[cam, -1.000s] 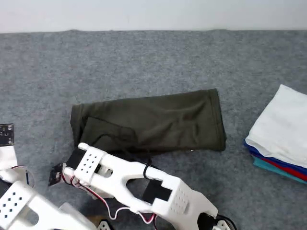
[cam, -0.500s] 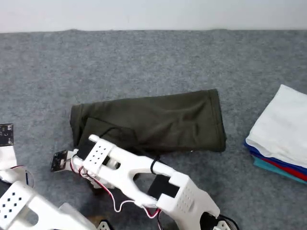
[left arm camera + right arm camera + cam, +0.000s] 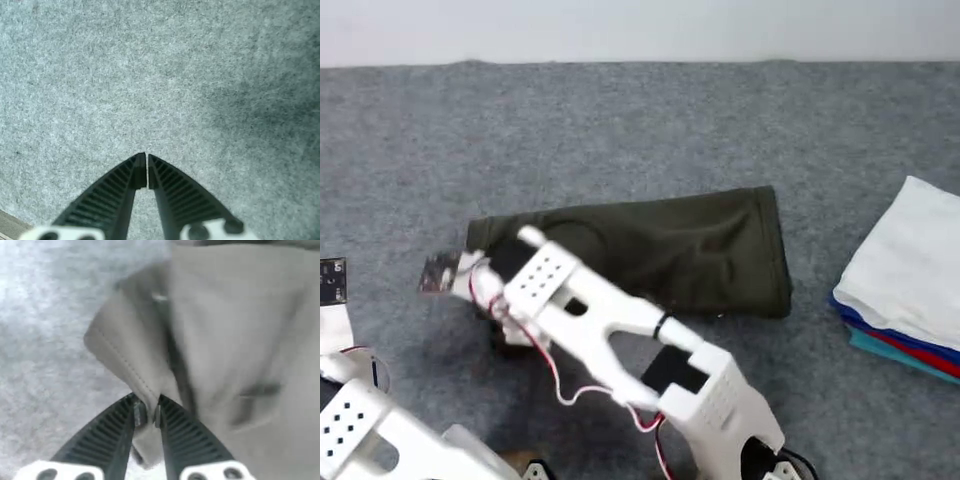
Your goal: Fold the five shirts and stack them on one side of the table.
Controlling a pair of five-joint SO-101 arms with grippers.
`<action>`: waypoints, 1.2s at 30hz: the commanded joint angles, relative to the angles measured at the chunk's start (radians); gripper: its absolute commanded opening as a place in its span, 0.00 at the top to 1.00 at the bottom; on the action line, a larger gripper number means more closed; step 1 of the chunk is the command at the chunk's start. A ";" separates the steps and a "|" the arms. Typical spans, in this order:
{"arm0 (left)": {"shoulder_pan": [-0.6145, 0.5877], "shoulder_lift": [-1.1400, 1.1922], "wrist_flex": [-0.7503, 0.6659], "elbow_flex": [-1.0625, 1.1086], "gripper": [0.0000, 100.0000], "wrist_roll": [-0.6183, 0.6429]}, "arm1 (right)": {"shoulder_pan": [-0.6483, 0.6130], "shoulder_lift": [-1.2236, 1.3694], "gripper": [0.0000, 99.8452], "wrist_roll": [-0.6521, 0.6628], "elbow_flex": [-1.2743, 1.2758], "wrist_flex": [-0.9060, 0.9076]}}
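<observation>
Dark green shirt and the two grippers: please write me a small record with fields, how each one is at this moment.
shirt in work: dark green shirt, partly folded, lying flat near the middle of the table
stack: folded shirts at one side of the table, white on top, blue, red and teal edges below
right gripper: shut on a hem of the dark green shirt, at its end away from the stack
left gripper: shut, holding nothing, above bare table
not yet done: dark green shirt on the stack
</observation>
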 commanded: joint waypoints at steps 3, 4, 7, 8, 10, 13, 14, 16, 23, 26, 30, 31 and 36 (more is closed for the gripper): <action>0.002 -0.017 0.011 -0.028 0.98 -0.006 | 0.088 0.015 0.99 0.063 -0.129 -0.050; 0.002 -0.017 0.011 -0.028 0.98 -0.006 | 0.104 0.031 0.99 0.064 -0.147 -0.061; 0.002 -0.017 0.011 -0.028 0.98 -0.006 | 0.148 0.094 0.99 0.064 -0.216 -0.088; 0.002 -0.017 0.011 -0.028 0.98 -0.006 | 0.162 0.117 0.99 0.064 -0.238 -0.099; 0.002 -0.017 0.011 -0.027 0.98 -0.006 | 0.188 0.170 0.95 0.064 -0.285 -0.114; 0.002 -0.017 0.011 -0.027 0.98 -0.006 | 0.220 0.259 0.83 0.058 -0.371 -0.116; 0.002 -0.017 0.012 -0.027 0.98 -0.006 | 0.234 0.289 0.81 0.058 -0.402 -0.116; 0.002 -0.017 0.026 -0.028 0.98 -0.006 | 0.265 0.349 0.81 0.058 -0.477 -0.114; 0.002 -0.017 0.040 -0.027 0.98 -0.006 | 0.275 0.415 0.85 0.058 -0.802 0.090; 0.002 -0.017 0.038 -0.027 0.98 -0.006 | 0.240 0.415 0.89 0.058 -0.898 0.205; -0.003 -0.017 0.040 -0.030 0.98 -0.006 | 0.232 0.404 0.97 0.035 -0.919 0.285; -0.005 -0.017 0.043 -0.030 0.98 -0.006 | 0.249 0.395 0.99 0.000 -0.907 0.285; -0.002 -0.017 0.109 -0.081 0.98 -0.003 | 0.343 0.302 0.99 -0.106 -0.749 0.283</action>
